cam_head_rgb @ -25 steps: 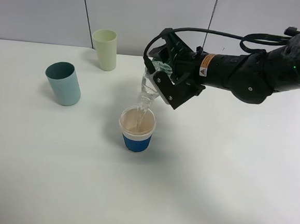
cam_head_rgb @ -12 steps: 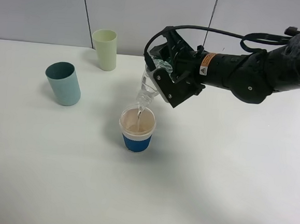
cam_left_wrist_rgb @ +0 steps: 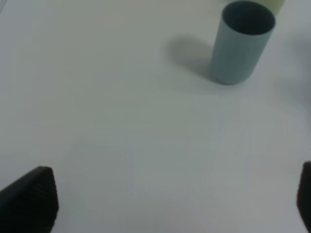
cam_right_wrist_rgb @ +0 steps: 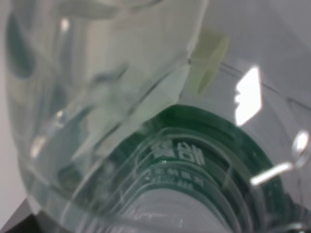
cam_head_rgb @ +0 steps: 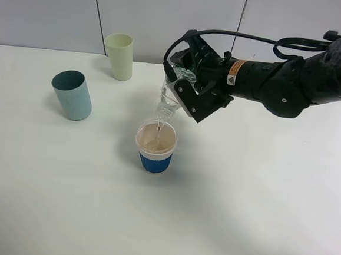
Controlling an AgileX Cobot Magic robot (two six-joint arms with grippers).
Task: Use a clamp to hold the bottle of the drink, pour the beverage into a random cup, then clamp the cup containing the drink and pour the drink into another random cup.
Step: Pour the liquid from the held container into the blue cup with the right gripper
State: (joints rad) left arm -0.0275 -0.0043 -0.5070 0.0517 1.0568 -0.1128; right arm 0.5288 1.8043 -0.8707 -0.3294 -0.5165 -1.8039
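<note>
My right gripper (cam_head_rgb: 184, 88) is shut on a clear plastic bottle (cam_head_rgb: 170, 97) and holds it tilted, mouth down, over a white cup with a blue band (cam_head_rgb: 155, 146). A thin stream runs from the bottle's mouth into the cup, which holds pale liquid. The bottle (cam_right_wrist_rgb: 121, 116) fills the right wrist view. A teal cup (cam_head_rgb: 72, 95) stands at the left and also shows in the left wrist view (cam_left_wrist_rgb: 242, 42). A pale green cup (cam_head_rgb: 119, 56) stands at the back. My left gripper is out of the high view; only its dark fingertips (cam_left_wrist_rgb: 31, 196) show, wide apart, above bare table.
The white table (cam_head_rgb: 260, 193) ends at a grey wall behind the pale green cup. The right arm (cam_head_rgb: 280, 86) with its cable reaches in from the right edge, above the table.
The bottle has not moved and its mouth still sits just above the white and blue cup. The cups have not moved.
</note>
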